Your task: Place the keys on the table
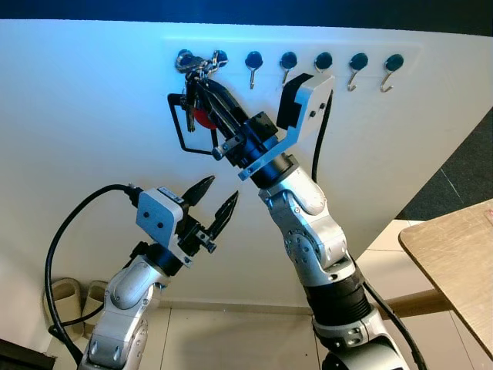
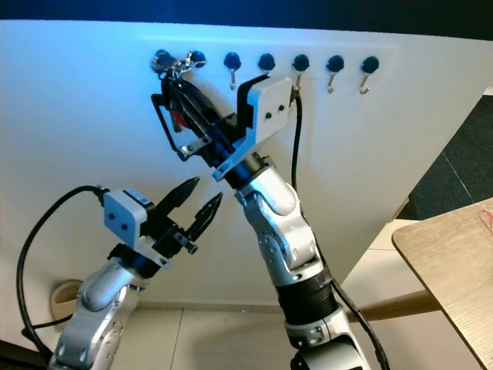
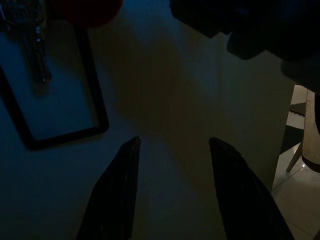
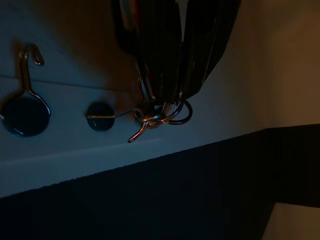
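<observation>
Right pincer (image 1: 192, 86) clamped on the keys (image 4: 162, 112), which hang on a wall hook (image 4: 112, 120) at eleven o'clock. Next: unhook them (gently), swing to the desk (image 1: 454, 254). Left pincer (image 1: 217, 202) gapes, idle.

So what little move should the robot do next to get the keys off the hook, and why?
Probably lift the right gripper slightly and draw it away from the wall. Its jaws look closed on the keys right at the rings, and the key ring is still looped on the hook, so it must clear the hook's tip first.
</observation>
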Motion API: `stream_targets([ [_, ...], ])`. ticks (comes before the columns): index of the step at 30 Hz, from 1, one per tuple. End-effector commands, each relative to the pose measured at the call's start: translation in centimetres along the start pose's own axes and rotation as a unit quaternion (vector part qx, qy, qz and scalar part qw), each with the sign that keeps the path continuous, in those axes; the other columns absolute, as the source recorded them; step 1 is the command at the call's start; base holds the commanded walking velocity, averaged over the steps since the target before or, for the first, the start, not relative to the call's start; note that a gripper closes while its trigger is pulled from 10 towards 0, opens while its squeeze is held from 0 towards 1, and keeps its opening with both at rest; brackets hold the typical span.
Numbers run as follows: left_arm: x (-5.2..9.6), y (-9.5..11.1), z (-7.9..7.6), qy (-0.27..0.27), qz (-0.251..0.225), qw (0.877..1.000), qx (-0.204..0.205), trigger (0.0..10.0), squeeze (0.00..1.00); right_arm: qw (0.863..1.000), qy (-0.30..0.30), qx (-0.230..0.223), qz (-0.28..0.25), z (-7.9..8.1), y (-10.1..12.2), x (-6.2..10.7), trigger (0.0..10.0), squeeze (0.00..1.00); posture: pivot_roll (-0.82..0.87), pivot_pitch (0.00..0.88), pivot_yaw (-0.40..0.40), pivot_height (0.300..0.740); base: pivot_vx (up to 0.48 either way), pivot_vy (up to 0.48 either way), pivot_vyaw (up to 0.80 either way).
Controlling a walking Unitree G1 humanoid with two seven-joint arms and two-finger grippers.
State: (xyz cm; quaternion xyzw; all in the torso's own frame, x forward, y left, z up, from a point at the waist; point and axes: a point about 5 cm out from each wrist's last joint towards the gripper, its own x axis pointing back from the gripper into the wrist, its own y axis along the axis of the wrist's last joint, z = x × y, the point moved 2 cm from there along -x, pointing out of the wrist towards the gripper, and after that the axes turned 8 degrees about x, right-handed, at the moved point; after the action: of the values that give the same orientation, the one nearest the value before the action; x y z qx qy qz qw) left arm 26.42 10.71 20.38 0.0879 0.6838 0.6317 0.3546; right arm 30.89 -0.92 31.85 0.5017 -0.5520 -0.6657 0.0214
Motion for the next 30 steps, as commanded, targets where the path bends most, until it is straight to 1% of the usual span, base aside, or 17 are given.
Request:
stream_targets([
  [1,0.1,-0.3,-0.3,-0.013,0.012,1.000,-0.008,10.0,0.00,0.999,-0.006,-0.029,-0.021,0.5,0.7,-1.3,10.0,0.00,0.04,0.140,-0.002,0.740,0.000,0.000,0.00],
  [2,0.0,-0.3,-0.3,-0.014,0.014,1.000,-0.008,10.0,0.00,0.999,-0.015,-0.036,-0.011,0.0,0.3,-1.5,10.0,0.00,0.04,0.136,-0.002,0.740,0.000,0.000,0.00],
  [3,0.0,-0.3,-0.3,-0.014,0.014,1.000,-0.008,10.0,0.00,0.999,-0.015,-0.036,-0.011,0.0,0.3,-1.5,10.0,0.00,0.04,0.136,-0.002,0.740,0.000,0.000,0.00],
  [4,0.0,-0.4,-0.4,-0.016,0.015,1.000,-0.008,10.0,0.00,0.999,-0.024,-0.043,0.004,-0.3,-0.3,-1.6,10.0,0.00,0.04,0.134,-0.003,0.740,0.000,0.000,0.00],
  [9,0.0,-0.4,-0.4,-0.017,0.015,1.000,-0.010,10.0,0.00,0.997,-0.043,-0.062,0.007,-0.7,-0.7,-1.8,10.0,0.00,0.04,0.131,-0.005,0.740,0.000,0.000,0.00],
  [14,0.1,-0.4,-0.5,-0.017,0.015,1.000,-0.012,10.0,0.00,0.996,-0.043,-0.072,0.007,-0.7,-0.7,-2.1,10.0,0.00,0.04,0.129,-0.005,0.740,0.000,0.000,0.00],
  [18,0.0,-0.4,-0.4,-0.017,0.016,1.000,-0.013,10.0,0.00,0.996,-0.036,-0.084,-0.003,-0.5,-0.3,-2.5,10.0,0.00,0.03,0.131,-0.005,0.740,0.000,0.000,0.00],
  [22,0.1,-0.4,-0.5,-0.017,0.016,1.000,-0.014,10.0,0.00,0.997,-0.024,-0.075,0.003,-0.3,-0.4,-2.4,10.0,0.00,0.03,0.131,-0.005,0.740,0.000,0.000,0.00],
  [25,0.0,-0.5,-0.5,-0.017,0.016,1.000,-0.014,10.0,0.00,0.998,-0.016,-0.062,0.030,0.3,-1.7,-1.4,10.0,0.00,0.03,0.132,-0.007,0.740,0.000,0.000,0.00],
  [26,0.0,-0.5,-0.5,-0.017,0.016,1.000,-0.014,10.0,0.00,0.998,-0.016,-0.062,0.030,0.3,-1.7,-1.4,10.0,0.00,0.03,0.132,-0.007,0.740,0.000,0.000,0.00],
  [27,0.0,-0.4,-0.5,-0.015,0.015,1.000,-0.014,10.0,0.00,0.997,-0.021,-0.063,0.049,0.5,-2.9,-0.2,10.0,0.00,0.04,0.134,-0.009,0.740,0.000,0.000,0.00],
  [28,0.0,-0.4,-0.5,-0.015,0.015,1.000,-0.014,10.0,0.00,0.997,-0.021,-0.063,0.049,0.5,-2.9,-0.2,10.0,0.00,0.04,0.134,-0.009,0.740,0.000,0.000,0.00],
  [30,0.0,-0.4,-0.4,-0.010,0.013,1.000,-0.014,10.0,0.00,0.995,-0.024,-0.061,0.071,0.7,-4.0,1.1,10.0,0.00,0.04,0.134,-0.011,0.740,0.000,0.000,0.00],
])
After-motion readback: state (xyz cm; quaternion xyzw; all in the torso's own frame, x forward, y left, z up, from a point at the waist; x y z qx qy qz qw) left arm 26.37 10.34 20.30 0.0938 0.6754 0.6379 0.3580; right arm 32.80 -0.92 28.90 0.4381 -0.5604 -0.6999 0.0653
